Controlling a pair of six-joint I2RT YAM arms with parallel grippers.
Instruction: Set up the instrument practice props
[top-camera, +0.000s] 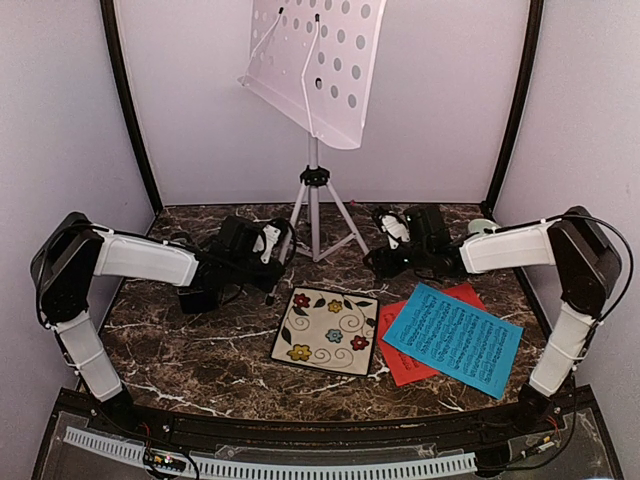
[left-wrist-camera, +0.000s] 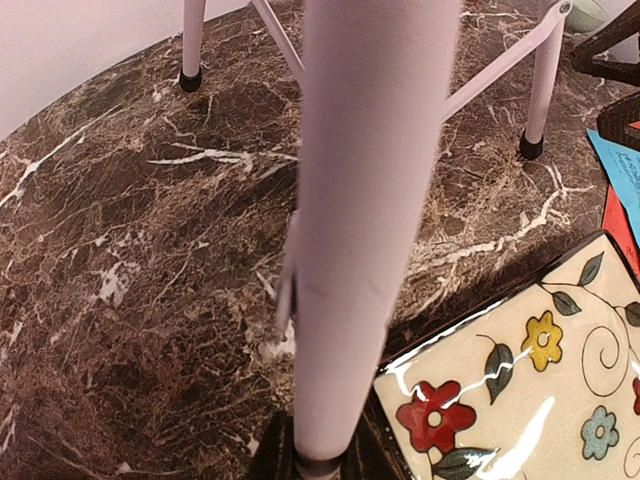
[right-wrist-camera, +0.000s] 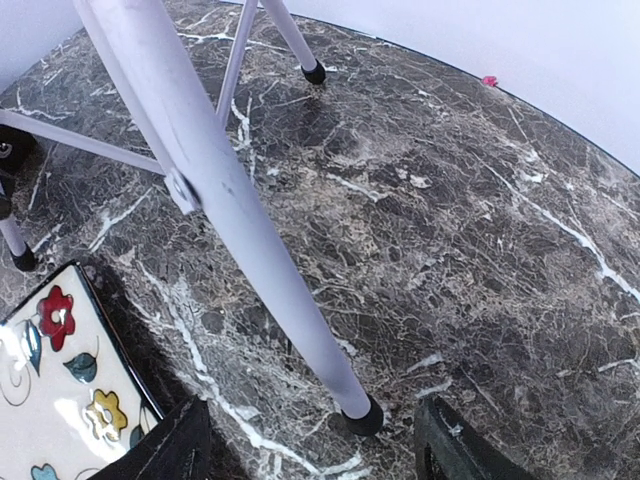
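White perforated music stand (top-camera: 315, 70) upright on its tripod at the worktop's (top-camera: 200, 345) 12 o'clock, desk tilted. Right end effector (right-wrist-camera: 310, 430) parted around one foot; left end effector (top-camera: 268, 244) state cannot be told.

Bright, even light falls from overhead, leaving only soft shadows on the marble desk (top-camera: 200, 340). In the left wrist view, white glare streaks the glossy floral tile (left-wrist-camera: 520, 440), and the music stand leg (left-wrist-camera: 360, 200) looms close and soft-focused. The top view bows the black posts (top-camera: 128, 110) at the desk's far corners.
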